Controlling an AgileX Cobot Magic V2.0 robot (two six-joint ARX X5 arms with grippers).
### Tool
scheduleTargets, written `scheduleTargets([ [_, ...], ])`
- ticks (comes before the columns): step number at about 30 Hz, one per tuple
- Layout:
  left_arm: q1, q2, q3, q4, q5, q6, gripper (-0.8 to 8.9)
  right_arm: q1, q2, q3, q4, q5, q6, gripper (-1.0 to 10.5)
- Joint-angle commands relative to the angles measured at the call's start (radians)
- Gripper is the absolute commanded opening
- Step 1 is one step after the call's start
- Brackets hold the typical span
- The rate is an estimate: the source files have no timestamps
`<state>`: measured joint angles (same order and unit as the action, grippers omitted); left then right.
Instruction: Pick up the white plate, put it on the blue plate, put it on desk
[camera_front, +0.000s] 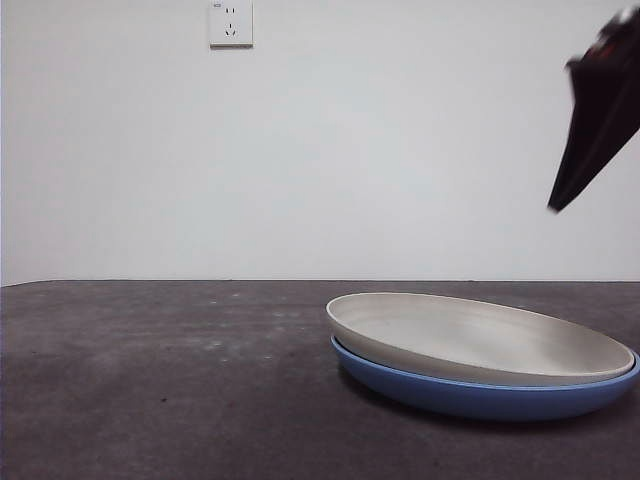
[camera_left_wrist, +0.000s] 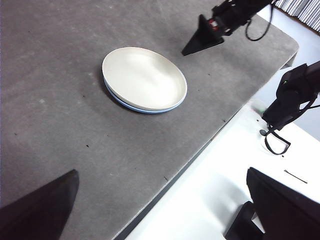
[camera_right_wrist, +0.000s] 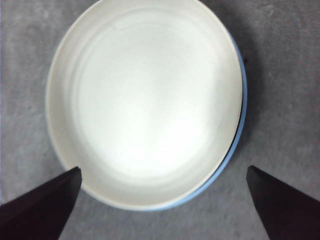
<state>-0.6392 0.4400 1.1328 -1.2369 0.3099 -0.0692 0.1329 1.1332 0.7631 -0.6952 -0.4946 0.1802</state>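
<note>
The round, matte off-white plate (camera_front: 480, 338) lay nested on the round, glossy blue plate (camera_front: 490, 398), tilted slightly so that its one edge rose clear of the blue rim. Both stood on the dark grey-brown, speckled counter (camera_front: 160, 380), towards one side in the front view; the rest of the counter surface lay open around them, and in the left wrist view the stack stood well apart from the counter's edge. The right end effector (camera_right_wrist: 160, 200) hung above the stack, its jaws spread wide and holding nothing, one black jaw to either side of the white plate. The left end effector (camera_left_wrist: 165, 210) waited well apart from the plates, near the counter's edge, jaws likewise spread and empty. A white wall socket (camera_front: 230, 23) sat high on the plain wall; its small marking was too small to read
</note>
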Motion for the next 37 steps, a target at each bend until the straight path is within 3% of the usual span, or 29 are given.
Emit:
scheduleTargets([
  [1,-0.005,0.003,0.009,0.012,-0.003,-0.003,6.55,0.003,0.074,0.004,0.051,-0.002,0.022,6.0],
  [17,-0.005,0.003,0.009,0.011,-0.003,-0.003,6.55,0.002,0.330,0.004,0.242,0.005,0.048,5.9],
  [24,-0.005,0.003,0.009,0.012,-0.003,-0.001,6.55,0.002,0.373,0.004,0.251,0.035,0.048,3.4],
  [30,-0.005,0.003,0.009,0.012,-0.003,0.000,6.55,0.002,0.378,0.004,0.249,0.077,0.048,0.0],
  [37,-0.005,0.003,0.009,0.011,-0.003,0.000,6.55,0.001,0.368,0.020,0.226,0.080,0.056,0.0],
])
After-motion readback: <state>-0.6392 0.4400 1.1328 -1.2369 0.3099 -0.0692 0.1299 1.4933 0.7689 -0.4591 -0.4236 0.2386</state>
